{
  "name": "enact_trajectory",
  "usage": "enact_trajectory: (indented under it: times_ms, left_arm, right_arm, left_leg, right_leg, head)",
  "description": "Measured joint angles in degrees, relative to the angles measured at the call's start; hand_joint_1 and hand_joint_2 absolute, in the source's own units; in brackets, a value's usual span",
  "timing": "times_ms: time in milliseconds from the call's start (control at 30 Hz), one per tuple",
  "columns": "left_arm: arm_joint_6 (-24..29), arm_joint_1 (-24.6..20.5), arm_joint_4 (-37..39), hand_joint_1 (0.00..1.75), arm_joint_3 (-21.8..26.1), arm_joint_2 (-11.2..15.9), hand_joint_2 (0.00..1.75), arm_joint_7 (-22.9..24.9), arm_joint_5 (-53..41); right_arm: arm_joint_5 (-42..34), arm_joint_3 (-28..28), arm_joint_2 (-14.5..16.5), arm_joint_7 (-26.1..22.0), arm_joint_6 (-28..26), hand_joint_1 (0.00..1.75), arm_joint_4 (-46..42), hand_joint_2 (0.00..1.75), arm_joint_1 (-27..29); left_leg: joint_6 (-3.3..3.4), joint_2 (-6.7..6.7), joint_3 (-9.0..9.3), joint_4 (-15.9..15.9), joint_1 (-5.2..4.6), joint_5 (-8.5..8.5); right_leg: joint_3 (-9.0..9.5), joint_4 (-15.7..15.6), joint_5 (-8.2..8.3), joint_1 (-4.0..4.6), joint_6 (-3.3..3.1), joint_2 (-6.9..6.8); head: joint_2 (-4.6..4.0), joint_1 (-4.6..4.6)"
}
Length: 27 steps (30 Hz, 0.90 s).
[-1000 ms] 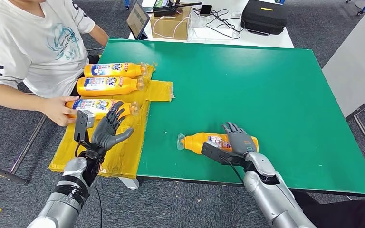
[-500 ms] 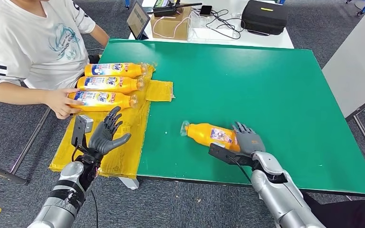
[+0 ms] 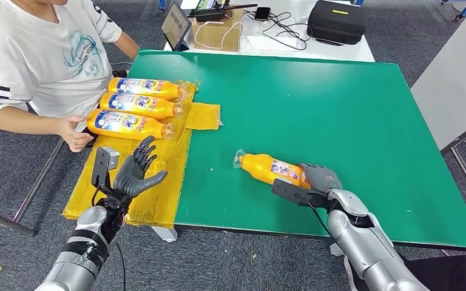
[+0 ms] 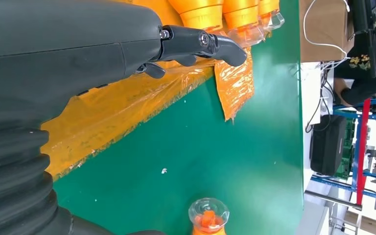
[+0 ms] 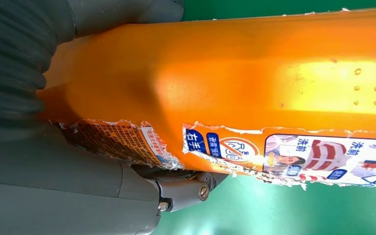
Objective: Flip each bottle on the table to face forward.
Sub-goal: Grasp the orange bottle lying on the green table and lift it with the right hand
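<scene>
An orange bottle [image 3: 270, 169] with a clear cap lies slanted on the green table [image 3: 315, 103], cap toward the far left. My right hand [image 3: 320, 179] grips its base end. The right wrist view shows the bottle [image 5: 254, 78] close up with a torn label, my right hand [image 5: 54, 186] wrapped around it. Three more orange bottles [image 3: 139, 105] lie side by side, blue labels up, on a yellow plastic sheet [image 3: 151, 194]. My left hand [image 3: 135, 173] hovers open above that sheet, fingers spread. In the left wrist view my left hand [image 4: 78, 54] reaches over the sheet, and the bottle cap [image 4: 208, 215] shows beyond.
A person in a white shirt sits at the table's left, one hand [image 3: 73, 133] beside the nearest of the three bottles. A cardboard box [image 3: 218, 30], a tablet and a black case [image 3: 337, 21] stand on a white table behind. A white panel [image 3: 455, 79] borders the right.
My right hand has closed around the bottle's base and swung it, so its cap end now points farther away. The person pushed the third bottle against the other two and drew the hand back.
</scene>
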Motion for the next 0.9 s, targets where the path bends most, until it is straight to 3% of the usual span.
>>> enact_trajectory:
  times_ms: [133, 233, 467, 667, 900]
  left_arm:
    - [0.5, -0.1, 0.0, 0.00, 0.0, 0.0, 1.75, -0.1, 0.0]
    - [2.7, -0.4, 0.1, 0.00, -0.1, 0.0, 1.75, -0.4, -1.1]
    - [9.1, -2.5, 1.3, 0.00, -2.0, -0.4, 1.75, -0.1, -5.5]
    - [6.5, -5.3, 5.2, 0.00, -3.8, -2.2, 1.75, 1.1, -4.9]
    - [3.3, -7.6, 8.3, 0.00, -5.7, -3.4, 1.75, 2.0, -2.6]
  right_arm:
    - [-2.2, 0.0, 0.1, -1.2, -0.4, 1.75, 0.5, 1.75, -0.4]
    - [-5.7, -0.4, 1.1, -2.9, -3.5, 1.75, 0.7, 1.75, -0.1]
    - [-12.8, -3.1, 8.5, -8.1, -14.6, 1.75, -1.4, 1.75, 3.3]
    - [-17.8, -4.6, 15.3, -12.7, -19.5, 1.75, -4.9, 1.75, 4.2]
    - [-20.1, -4.6, 19.1, -14.3, -20.0, 1.75, -5.2, 1.75, 3.6]
  left_leg:
    - [0.00, 0.00, 0.00, 0.0, 0.00, 0.00]
    - [0.00, 0.07, 0.00, 0.0, 0.00, -0.01]
    - [-0.05, 0.18, -0.08, 0.0, 0.06, 0.01]
    - [-0.06, 0.16, -0.19, 0.0, 0.05, 0.02]
    - [-0.05, 0.14, -0.22, 0.0, 0.01, 0.01]
  right_leg:
    - [0.00, 0.0, 0.00, 0.00, 0.00, 0.00]
    - [-0.01, 0.0, 0.01, 0.01, 0.00, 0.02]
    - [-0.17, 0.1, 0.02, 0.06, -0.02, 0.05]
    - [-0.26, 0.1, 0.01, 0.04, -0.02, 0.04]
    - [-0.26, 0.1, 0.02, 0.00, -0.02, 0.04]
  head:
    - [0.00, 0.00]
    - [-0.01, 0.01]
    - [-0.01, -0.01]
    - [-0.01, 0.00]
    - [0.00, 0.00]
